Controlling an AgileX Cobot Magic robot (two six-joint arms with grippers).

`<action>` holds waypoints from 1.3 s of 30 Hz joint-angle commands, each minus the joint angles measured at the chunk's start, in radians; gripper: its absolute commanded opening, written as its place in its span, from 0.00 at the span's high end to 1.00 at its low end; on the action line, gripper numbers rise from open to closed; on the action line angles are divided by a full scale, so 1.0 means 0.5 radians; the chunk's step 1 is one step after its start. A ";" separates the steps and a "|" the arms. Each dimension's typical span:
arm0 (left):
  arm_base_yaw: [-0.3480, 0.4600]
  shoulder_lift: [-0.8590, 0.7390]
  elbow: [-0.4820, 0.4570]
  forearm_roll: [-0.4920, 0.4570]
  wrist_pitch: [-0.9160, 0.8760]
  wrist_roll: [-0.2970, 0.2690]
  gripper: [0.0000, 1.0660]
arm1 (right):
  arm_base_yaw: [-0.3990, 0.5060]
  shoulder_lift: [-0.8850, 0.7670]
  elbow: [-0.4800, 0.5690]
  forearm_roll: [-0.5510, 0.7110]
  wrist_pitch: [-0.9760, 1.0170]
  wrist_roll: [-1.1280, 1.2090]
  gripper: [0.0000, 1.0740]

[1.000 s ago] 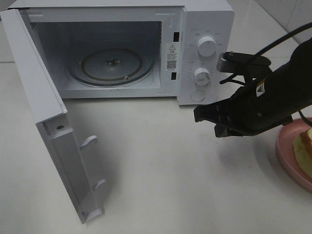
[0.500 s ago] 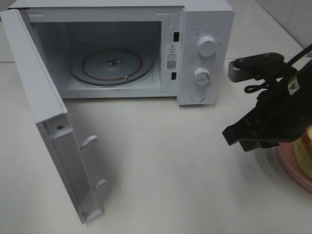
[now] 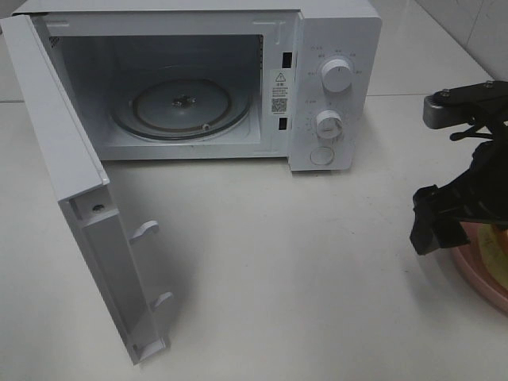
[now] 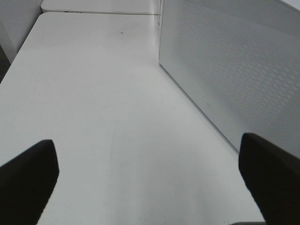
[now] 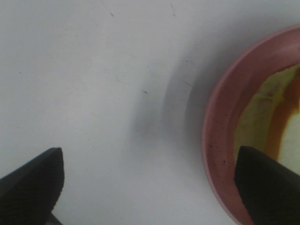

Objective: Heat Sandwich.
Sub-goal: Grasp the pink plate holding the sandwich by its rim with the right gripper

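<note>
Right claw: right edge of the exterior frame, at the pink plate; sandwich on the plate, lower right corner. Microwave upper frame, door open.
Left wrist: left claw spread wide, empty, over the table.
Right wrist: right claw spread wide, grasping nothing; one finger overlaps the plate beside the sandwich.
</note>
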 commanded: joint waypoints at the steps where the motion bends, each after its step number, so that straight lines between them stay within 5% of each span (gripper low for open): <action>1: 0.006 -0.050 0.008 -0.006 -0.020 0.002 0.07 | -0.062 -0.016 0.006 -0.026 0.048 -0.038 0.07; 39: 0.006 -0.050 0.008 -0.006 -0.020 0.002 0.07 | -0.222 0.696 -0.096 -0.122 -0.220 0.104 0.14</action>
